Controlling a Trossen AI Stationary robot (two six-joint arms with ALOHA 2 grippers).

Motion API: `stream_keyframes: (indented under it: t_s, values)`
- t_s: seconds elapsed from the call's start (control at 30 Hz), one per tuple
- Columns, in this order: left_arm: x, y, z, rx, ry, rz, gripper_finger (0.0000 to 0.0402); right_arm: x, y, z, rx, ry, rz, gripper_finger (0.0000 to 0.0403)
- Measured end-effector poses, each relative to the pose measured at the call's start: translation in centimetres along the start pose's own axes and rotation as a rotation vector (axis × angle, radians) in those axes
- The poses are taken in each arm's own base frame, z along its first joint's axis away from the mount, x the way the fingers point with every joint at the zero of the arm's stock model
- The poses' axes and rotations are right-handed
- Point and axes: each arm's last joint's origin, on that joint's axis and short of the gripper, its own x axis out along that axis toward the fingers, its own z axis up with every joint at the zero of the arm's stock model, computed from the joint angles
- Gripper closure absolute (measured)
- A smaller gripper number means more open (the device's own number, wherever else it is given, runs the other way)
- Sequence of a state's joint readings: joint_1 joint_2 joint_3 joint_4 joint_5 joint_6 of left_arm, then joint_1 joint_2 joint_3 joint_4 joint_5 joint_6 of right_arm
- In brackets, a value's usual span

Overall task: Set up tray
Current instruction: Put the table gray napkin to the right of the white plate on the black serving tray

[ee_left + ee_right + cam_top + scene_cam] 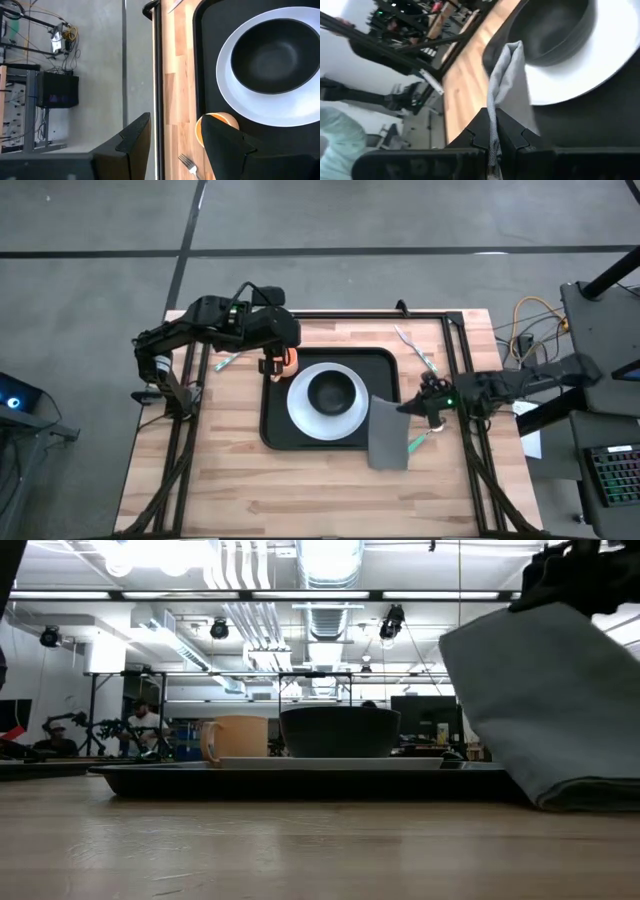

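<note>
The black tray [275, 430] lies mid-table and carries a white plate [300, 415] with a black bowl [333, 391] on it. An orange cup [288, 358] stands upright on the tray's far left corner. My left gripper [270, 366] hovers part open well above the cup; one finger [225, 142] hides part of the cup [216, 120]. In the low view no finger stands around the cup [235, 738]. My right gripper [428, 404] is shut on the grey napkin [388, 435] at the tray's right edge. My right gripper pinches the napkin's raised far-right edge [493, 117] between its two fingers, coming level from the table's right. The folded cloth slopes down from the fingers. Its lower end [585, 795] rests on the table beside the tray's near right corner.
A green-handled fork [226, 361] lies on the wood left of the tray. More utensils lie right of the tray, at the far side [415, 350] and beside the napkin [421, 442]. Black rails [462, 370] frame the table. Bare wood spreads along the near edge.
</note>
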State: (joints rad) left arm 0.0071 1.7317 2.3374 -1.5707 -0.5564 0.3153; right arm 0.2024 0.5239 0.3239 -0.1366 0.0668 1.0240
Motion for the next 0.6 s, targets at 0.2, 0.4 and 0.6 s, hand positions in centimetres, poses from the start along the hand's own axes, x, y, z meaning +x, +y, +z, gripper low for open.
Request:
stream_keyframes:
  t_s: [0.2,0.4,0.6]
  values:
    - [0.2,-0.1,0.0,0.005,0.009,-0.002,0.0246,-0.2,-1.7,2.5,-0.055,-0.003,-0.121,0.0395]
    - [0.5,-0.3,0.0,0.012,0.019,-0.006,0.0246,0.1,-4.2,4.6,-0.085,0.028,-0.223,0.0395]
    - [0.8,-0.5,0.0,0.021,0.032,-0.010,0.0246,0.2,-6.9,6.5,-0.109,0.047,-0.312,0.0395]
